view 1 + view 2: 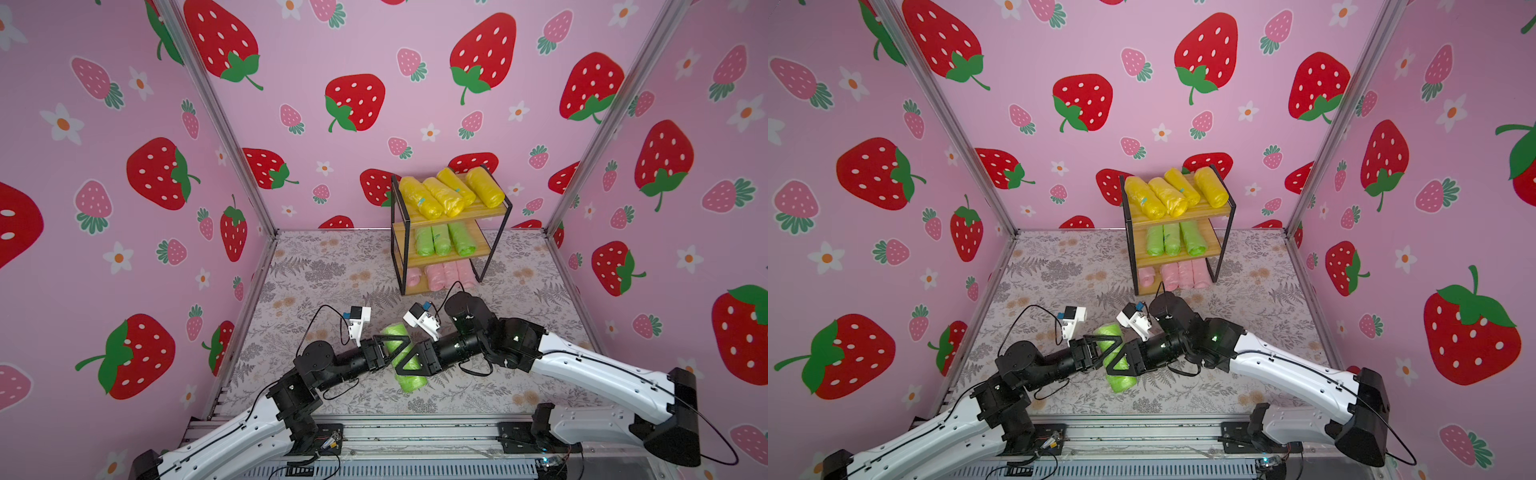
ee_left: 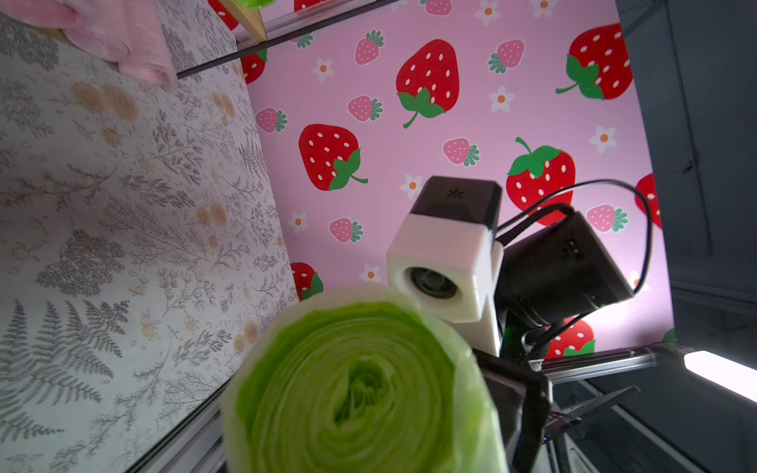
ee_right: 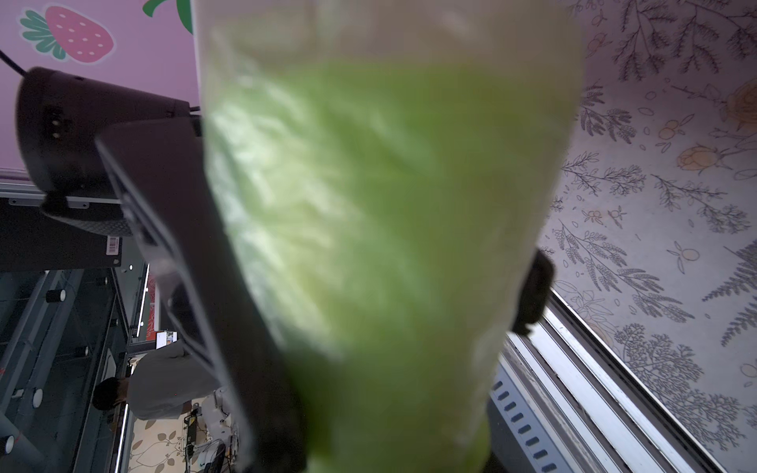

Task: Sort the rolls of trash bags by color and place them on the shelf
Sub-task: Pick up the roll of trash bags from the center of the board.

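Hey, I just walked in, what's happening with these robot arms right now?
Both arms meet at one light green crinkly plastic trash bag roll. The right gripper is shut on it, and the left gripper flanks it from the opposite side. The wooden wire-frame shelf already holds four yellow rolls on top, three green rolls in the middle and pink rolls at the bottom.

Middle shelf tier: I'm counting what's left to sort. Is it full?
Not full: the middle tier holds three green rolls; the fourth green roll is off the shelf.
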Controlling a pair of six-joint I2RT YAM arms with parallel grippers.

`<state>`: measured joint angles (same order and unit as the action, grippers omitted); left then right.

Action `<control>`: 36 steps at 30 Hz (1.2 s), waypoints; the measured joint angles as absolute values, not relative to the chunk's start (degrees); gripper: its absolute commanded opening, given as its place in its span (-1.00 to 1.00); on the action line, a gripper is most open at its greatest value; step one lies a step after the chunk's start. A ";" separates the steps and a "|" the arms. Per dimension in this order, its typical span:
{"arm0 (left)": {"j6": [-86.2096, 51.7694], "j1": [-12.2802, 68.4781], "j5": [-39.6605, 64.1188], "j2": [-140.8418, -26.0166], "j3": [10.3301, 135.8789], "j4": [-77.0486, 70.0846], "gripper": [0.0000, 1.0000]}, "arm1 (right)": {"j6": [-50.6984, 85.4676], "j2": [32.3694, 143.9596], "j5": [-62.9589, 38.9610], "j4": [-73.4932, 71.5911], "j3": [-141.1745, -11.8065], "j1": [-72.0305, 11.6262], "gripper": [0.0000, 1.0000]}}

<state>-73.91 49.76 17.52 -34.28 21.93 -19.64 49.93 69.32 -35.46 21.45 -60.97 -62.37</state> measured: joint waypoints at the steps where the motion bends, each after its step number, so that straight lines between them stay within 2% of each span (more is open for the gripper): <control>1: -74.02 49.74 17.63 -34.28 21.93 -19.73 -0.26 | 49.93 69.32 -35.46 21.45 -60.97 -62.37 -1.00; 3: -74.32 49.69 17.80 -34.28 21.96 -19.84 -0.80 | 50.06 69.32 -35.46 21.34 -60.97 -62.37 -1.00; 4: -74.06 49.63 18.06 -34.26 21.98 -19.90 -1.00 | 50.17 69.30 -35.44 21.28 -60.97 -62.37 -1.00; 5: -74.06 49.56 18.11 -34.20 21.98 -19.88 -1.00 | 49.98 69.25 -35.31 21.23 -60.97 -62.35 -0.86; 6: -74.02 49.52 18.11 -34.15 21.98 -19.88 -1.00 | 50.06 69.23 -35.22 21.23 -60.97 -62.37 -0.60; 8: -73.82 49.50 18.13 -33.91 22.00 -19.66 -1.00 | 50.13 69.21 -34.81 21.34 -60.97 -62.37 0.06; 9: -73.78 49.50 18.04 -33.85 22.00 -19.42 -1.00 | 50.15 69.21 -34.48 21.61 -61.01 -62.37 0.29; 11: -73.76 49.50 18.02 -33.61 22.00 -17.98 -1.00 | 49.80 69.14 -33.01 22.55 -61.56 -62.52 0.61; 15: -73.84 49.50 17.15 -33.21 22.02 -15.09 -1.00 | 49.78 68.25 -30.24 24.34 -62.17 -62.52 0.99; 21: -77.03 49.50 12.05 -32.73 21.37 -13.02 -1.00 | 50.85 66.06 -27.24 23.14 -59.70 -62.52 0.99; 25: -80.47 49.50 7.42 -30.48 17.67 -13.06 -1.00 | 55.22 63.64 -23.22 18.24 -51.83 -63.42 0.99; 30: -84.27 49.56 1.28 -25.17 13.45 -11.75 -1.00 | 59.66 62.30 -13.96 12.69 -45.36 -69.19 0.99; 36: -87.99 49.89 -4.62 -16.14 9.26 -9.28 -1.00 | 64.45 63.05 -5.50 -2.76 -38.11 -75.26 1.00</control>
<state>-87.99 49.89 -4.62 -16.14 9.26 -9.28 64.45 63.05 -5.50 -2.76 -38.11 -75.26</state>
